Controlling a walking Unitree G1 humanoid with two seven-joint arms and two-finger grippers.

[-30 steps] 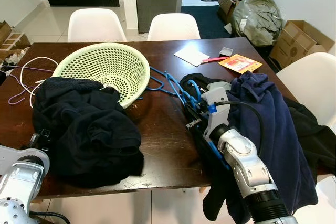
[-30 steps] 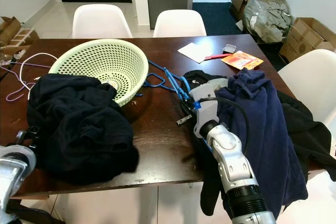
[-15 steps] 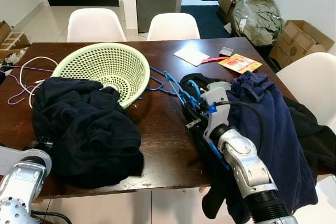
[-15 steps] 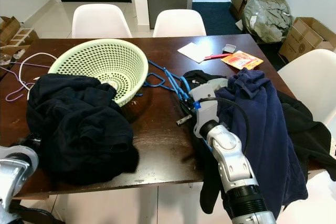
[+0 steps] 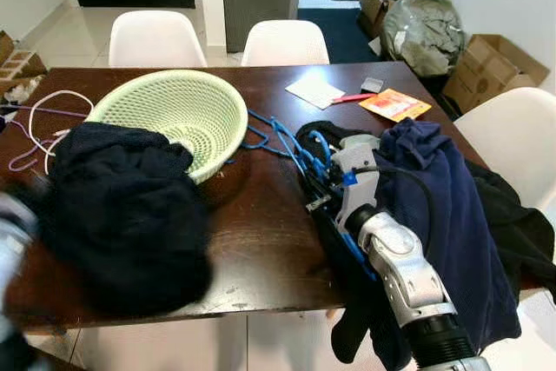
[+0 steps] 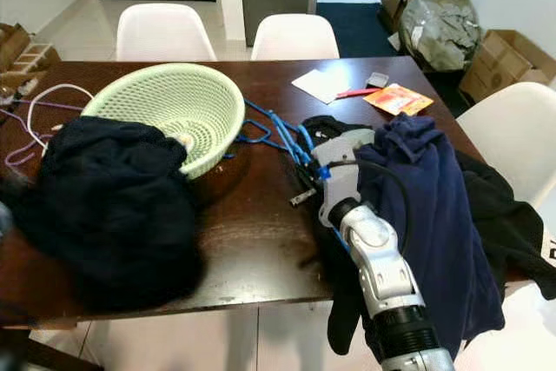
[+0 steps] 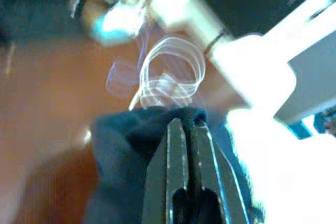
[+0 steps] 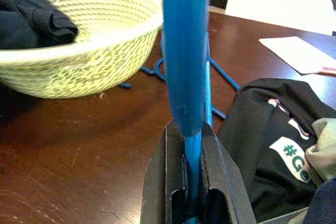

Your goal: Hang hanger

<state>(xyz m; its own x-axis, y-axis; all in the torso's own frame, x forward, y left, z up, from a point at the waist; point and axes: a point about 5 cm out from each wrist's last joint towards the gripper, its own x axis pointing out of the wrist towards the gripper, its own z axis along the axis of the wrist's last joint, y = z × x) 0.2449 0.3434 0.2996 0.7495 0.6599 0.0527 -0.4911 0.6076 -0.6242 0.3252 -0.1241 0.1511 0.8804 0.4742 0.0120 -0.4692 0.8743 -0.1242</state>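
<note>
Right gripper point(image 8: 191, 182): its two black fingers are clamping a blue hanger point(image 8: 185, 56), which is running up between them; the right arm is reaching over the table's right half.
Blue hanger: it is lying among a tangle of blue hangers point(image 5: 280, 138) on the dark wooden table point(image 5: 261, 215), between the basket and the clothes on the right.
Left gripper point(image 7: 187, 145): its fingers are pressing together with no gap showing, tips against the black garment point(image 5: 122, 206); that wrist view is blurring, so whether cloth is pinched between them is hard to say.
In the way: a pale green mesh basket point(image 5: 174, 115) is tilting on its side just beside the hangers, the black garment lying over its rim.
Right side: a navy blue garment point(image 5: 452, 215) is draping over the table edge, touching the right arm; a black printed shirt point(image 8: 273, 140) is lying next to the held hanger.
Far left: white and purple wire hangers point(image 5: 39, 123) are lying near the table's edge.
Far side: white paper point(image 5: 314, 90), an orange packet point(image 5: 395, 104) and two white chairs point(image 5: 156, 39) are sitting beyond the basket.
</note>
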